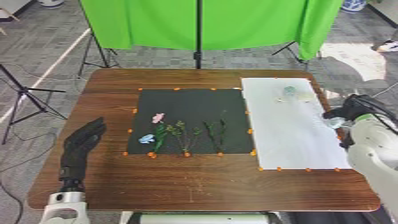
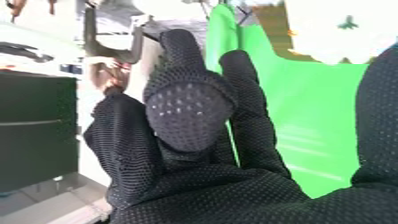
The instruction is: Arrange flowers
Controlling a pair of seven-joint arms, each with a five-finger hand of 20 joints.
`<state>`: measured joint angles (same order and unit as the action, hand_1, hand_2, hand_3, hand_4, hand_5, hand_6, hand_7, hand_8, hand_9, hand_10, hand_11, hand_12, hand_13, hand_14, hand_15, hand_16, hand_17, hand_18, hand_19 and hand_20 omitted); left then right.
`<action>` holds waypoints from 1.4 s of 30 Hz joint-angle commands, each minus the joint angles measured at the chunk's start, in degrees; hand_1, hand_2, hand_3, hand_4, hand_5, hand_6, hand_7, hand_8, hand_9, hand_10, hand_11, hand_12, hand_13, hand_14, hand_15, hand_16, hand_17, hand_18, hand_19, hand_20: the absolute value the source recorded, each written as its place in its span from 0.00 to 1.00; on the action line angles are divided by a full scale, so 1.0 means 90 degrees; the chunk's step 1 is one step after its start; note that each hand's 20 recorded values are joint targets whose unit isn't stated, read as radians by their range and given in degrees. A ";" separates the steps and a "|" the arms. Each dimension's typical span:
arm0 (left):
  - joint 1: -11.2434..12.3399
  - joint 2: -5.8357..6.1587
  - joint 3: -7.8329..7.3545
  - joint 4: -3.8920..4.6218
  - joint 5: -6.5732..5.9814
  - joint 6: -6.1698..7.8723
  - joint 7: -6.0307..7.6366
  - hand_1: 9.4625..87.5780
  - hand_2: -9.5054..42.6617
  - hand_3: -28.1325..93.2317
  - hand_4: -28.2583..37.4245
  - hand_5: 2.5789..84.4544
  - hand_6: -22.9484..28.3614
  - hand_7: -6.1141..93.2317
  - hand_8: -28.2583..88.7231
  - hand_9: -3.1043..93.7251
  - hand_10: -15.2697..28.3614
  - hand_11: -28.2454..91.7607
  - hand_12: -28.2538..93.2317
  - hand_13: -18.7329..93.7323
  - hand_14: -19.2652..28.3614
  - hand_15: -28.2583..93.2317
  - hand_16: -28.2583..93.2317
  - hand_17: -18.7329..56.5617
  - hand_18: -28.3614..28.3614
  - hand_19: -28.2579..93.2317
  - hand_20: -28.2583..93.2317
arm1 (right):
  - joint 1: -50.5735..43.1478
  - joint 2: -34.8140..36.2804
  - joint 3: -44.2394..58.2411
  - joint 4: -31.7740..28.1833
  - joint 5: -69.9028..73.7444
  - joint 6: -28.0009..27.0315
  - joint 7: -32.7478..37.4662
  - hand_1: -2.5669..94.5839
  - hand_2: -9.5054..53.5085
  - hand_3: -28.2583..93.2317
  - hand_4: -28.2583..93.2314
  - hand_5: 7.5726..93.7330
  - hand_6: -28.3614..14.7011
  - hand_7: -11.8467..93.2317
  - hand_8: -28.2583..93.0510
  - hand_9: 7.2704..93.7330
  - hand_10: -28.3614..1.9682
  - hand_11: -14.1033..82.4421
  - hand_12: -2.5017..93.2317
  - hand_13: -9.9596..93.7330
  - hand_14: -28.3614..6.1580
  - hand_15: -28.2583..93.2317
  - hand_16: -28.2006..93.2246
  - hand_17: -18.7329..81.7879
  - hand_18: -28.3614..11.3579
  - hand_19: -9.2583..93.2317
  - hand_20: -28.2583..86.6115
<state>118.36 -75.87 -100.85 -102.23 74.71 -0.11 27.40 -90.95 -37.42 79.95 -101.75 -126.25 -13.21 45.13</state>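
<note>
Left robot hand at table edge [image 1: 318, 89], open wood [image 1: 111, 107] beside black mat [image 1: 191, 104]

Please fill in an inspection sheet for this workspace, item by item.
Surface: brown table bearing a dark sheet and a white sheet, orange tabs at their edges
Job's things: pink flower, blue flower and green stems on the dark sheet
Clutter: nothing seen
Hands: left hand open, left of the dark sheet; right hand by a clear object beyond the white sheet's right edge, grip unclear
Cables: dark cable on the floor, left
Surroundings: green backdrop behind the table, tripod left
</note>
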 commanded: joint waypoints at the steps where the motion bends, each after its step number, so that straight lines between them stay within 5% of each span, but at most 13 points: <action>1: 0.0031 -0.0259 0.0201 0.0114 -0.0004 -0.0082 -0.0072 0.24 0.00 0.75 0.19 0.54 0.54 0.19 0.20 0.47 0.66 0.39 0.36 0.47 0.78 0.38 0.26 0.36 0.82 0.36 0.42 | -0.0143 -0.0078 0.0085 0.0284 0.0355 0.0362 0.0073 0.29 0.00 0.70 0.13 0.52 0.66 0.20 0.18 0.69 0.32 0.27 0.26 0.94 0.69 0.75 0.51 0.77 0.23 1.00 0.80; 17: 0.0012 -0.0310 0.0207 0.0122 0.0007 -0.0088 -0.0073 0.24 0.00 0.75 0.19 0.54 0.54 0.19 0.20 0.47 0.66 0.39 0.36 0.47 0.78 0.38 0.26 0.36 0.82 0.36 0.42 | 0.0183 -0.0438 -0.0461 0.0797 0.0727 0.1277 0.0074 0.41 0.00 0.75 0.11 0.54 0.68 0.24 0.17 0.76 0.43 0.30 0.24 0.97 0.75 0.74 0.51 0.80 0.28 1.00 0.80; 21: 0.0009 -0.0304 0.0195 0.0128 0.0007 -0.0077 -0.0064 0.24 0.00 0.75 0.19 0.54 0.54 0.19 0.20 0.47 0.66 0.39 0.36 0.47 0.78 0.38 0.26 0.36 0.82 0.36 0.42 | 0.0111 -0.0378 -0.0577 0.0848 0.0455 0.1806 -0.0001 0.52 0.00 0.76 0.08 0.62 0.70 0.27 0.15 0.81 0.52 0.31 0.27 0.99 0.79 0.74 0.51 0.82 0.31 1.00 0.80; 25: 0.0027 -0.0315 0.0181 0.0111 -0.0008 -0.0058 -0.0079 0.24 0.00 0.75 0.19 0.54 0.54 0.19 0.20 0.47 0.66 0.39 0.36 0.47 0.78 0.38 0.26 0.36 0.81 0.36 0.42 | 0.0119 -0.0305 -0.0640 0.0817 0.0368 0.2261 -0.0019 0.66 0.00 0.70 0.09 0.72 0.67 0.31 0.29 0.92 0.65 0.22 0.42 1.00 0.82 0.75 0.51 0.83 0.33 1.00 0.81; 30: 0.0068 -0.0324 0.0161 0.0083 0.0000 -0.0056 -0.0096 0.24 0.00 0.75 0.20 0.54 0.54 0.19 0.20 0.47 0.66 0.39 0.36 0.47 0.78 0.38 0.26 0.36 0.82 0.37 0.42 | 0.0304 -0.0186 -0.0617 0.0493 0.0102 0.2481 -0.0010 0.70 0.00 0.70 0.09 0.80 0.66 0.33 0.31 0.96 0.68 0.22 0.44 1.00 0.83 0.76 0.51 0.84 0.33 1.00 0.82; 42: 0.0099 -0.0241 0.0125 0.0039 -0.0019 0.0043 -0.0073 0.24 0.00 0.75 0.20 0.54 0.54 0.19 0.20 0.47 0.66 0.39 0.36 0.47 0.78 0.38 0.26 0.36 0.81 0.37 0.42 | 0.2965 -0.0685 -0.2759 -0.0595 0.0405 0.2860 -0.1247 0.70 0.00 0.70 0.09 0.82 0.67 0.32 0.31 0.97 0.68 0.22 0.45 1.00 0.83 0.76 0.51 0.83 0.34 1.00 0.82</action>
<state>118.20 -76.03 -101.05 -102.12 74.74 -0.20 27.22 -80.68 -38.40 65.15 -101.19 -125.25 12.53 42.31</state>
